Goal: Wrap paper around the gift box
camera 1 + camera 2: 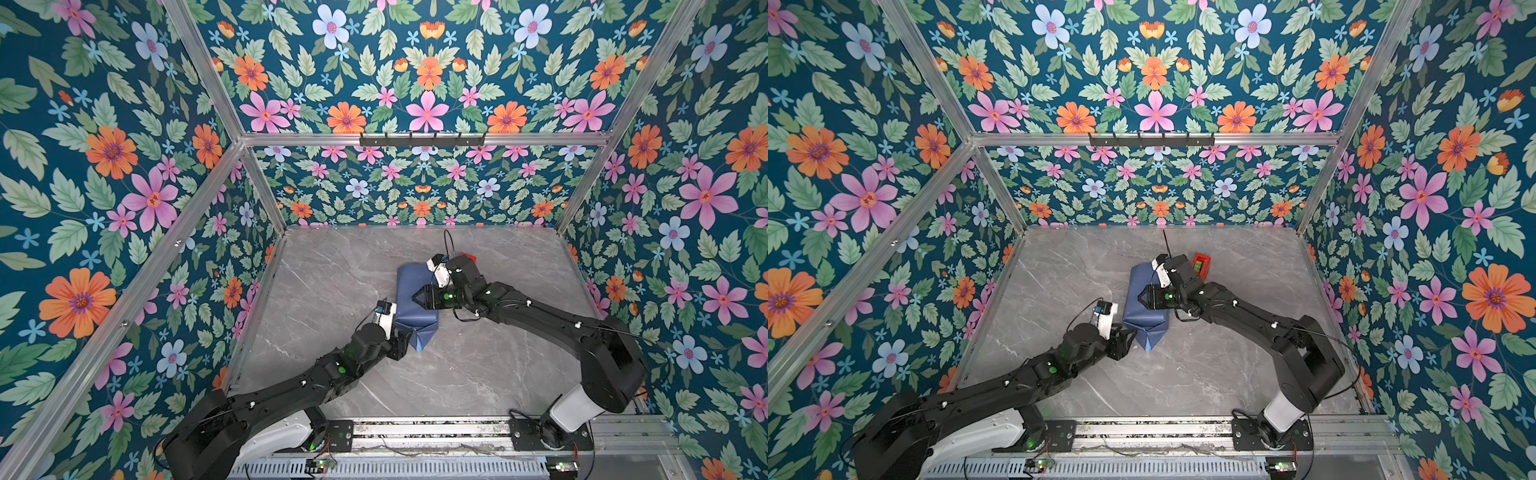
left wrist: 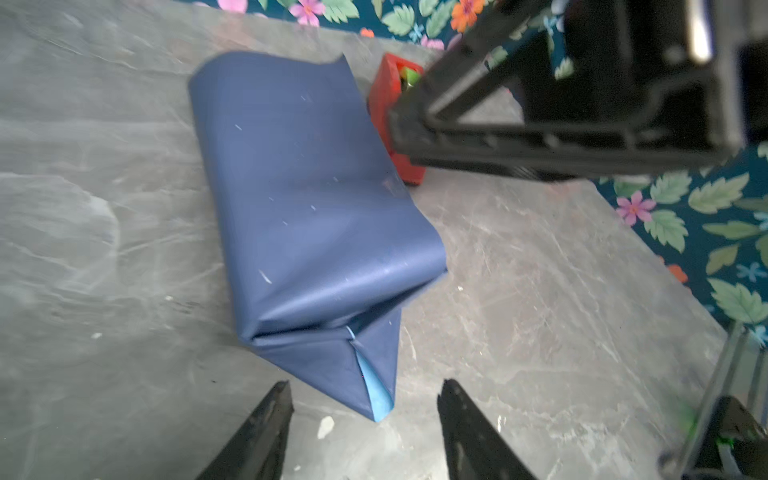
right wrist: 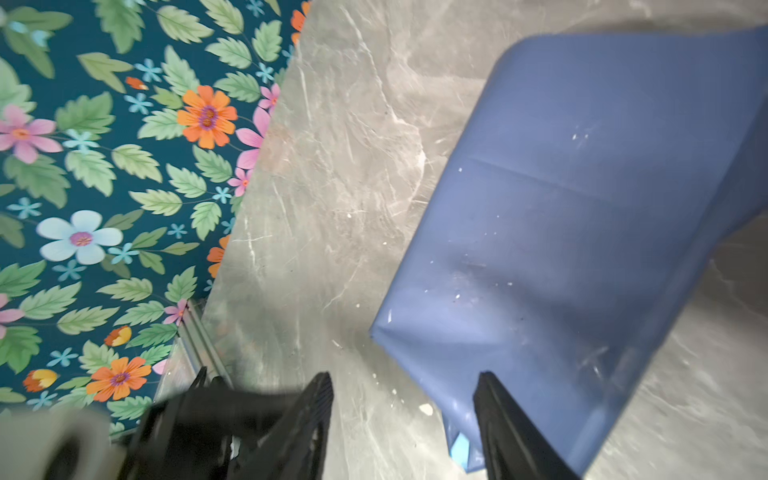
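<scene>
**Both claws off the parcel, end flap sticking out**

The creased slate-blue wrapping paper sits as a fat rectangular bundle around the middle of the grey marble-look tabletop. It's folded all the way round, so the gift box itself is hidden inside and I can't see any of it.

At the end nearest the left arm, the paper is creased into a pointed triangular flap lying flat on the table, with a sliver of the sky-blue side showing along one edge.

The left claw is spread wide with nothing in it. The tip of that flap lies between the two fingers and touches neither.

The right claw hangs over the bundle from the other side, jaws also apart and gripping nothing. In its wrist view one finger is over the paper and the other over bare table.

A small red plastic tape dispenser stands just beside the far end of the bundle, partly behind the right arm.
</scene>
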Tool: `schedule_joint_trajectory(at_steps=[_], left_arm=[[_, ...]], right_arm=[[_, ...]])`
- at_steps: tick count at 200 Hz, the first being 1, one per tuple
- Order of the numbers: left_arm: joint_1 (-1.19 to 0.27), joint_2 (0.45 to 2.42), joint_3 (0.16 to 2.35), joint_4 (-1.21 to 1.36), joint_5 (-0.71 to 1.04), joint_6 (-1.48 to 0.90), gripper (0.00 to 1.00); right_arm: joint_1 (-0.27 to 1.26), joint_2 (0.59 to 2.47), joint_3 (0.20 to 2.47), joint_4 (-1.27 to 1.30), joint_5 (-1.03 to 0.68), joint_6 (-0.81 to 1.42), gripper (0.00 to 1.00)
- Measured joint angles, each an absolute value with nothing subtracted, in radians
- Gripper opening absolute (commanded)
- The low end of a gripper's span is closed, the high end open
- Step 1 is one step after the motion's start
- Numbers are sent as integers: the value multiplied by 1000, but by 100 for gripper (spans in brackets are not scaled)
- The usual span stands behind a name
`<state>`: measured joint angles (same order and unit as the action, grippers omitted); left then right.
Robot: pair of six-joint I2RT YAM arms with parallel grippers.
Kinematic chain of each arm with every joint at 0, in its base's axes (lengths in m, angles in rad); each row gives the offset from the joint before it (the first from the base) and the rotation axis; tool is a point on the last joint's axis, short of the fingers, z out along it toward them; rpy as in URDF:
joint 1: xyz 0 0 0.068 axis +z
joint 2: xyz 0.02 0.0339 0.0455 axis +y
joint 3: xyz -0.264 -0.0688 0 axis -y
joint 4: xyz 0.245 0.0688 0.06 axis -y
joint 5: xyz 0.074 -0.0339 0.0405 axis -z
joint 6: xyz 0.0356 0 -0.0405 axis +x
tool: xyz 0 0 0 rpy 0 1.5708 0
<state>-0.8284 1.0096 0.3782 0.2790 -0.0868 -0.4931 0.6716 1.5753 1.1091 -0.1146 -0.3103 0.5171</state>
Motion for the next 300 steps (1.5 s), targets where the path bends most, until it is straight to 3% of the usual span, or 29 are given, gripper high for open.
schedule_joint_trajectory(at_steps=[41,88,119,189,251,300], left_arm=[[-583,1133,441,276,22,-581,74],[-556,1410,590,310,153,-603,72],[-571,1471,612,333,221,-621,70],[-687,1370,511,382,255,-685,70],[-708,1126,378,352,131,-732,71],[-749,1047,332,312,104,-665,66]], right_arm=[[583,1555,1042,-145,-278,567,65],[544,1688,1069,-106,-330,653,67],[540,1742,1089,-99,-351,673,67],[540,1699,1075,-145,-343,632,68],[543,1427,947,-317,-163,529,66],[703,1365,764,-300,-206,674,59]])
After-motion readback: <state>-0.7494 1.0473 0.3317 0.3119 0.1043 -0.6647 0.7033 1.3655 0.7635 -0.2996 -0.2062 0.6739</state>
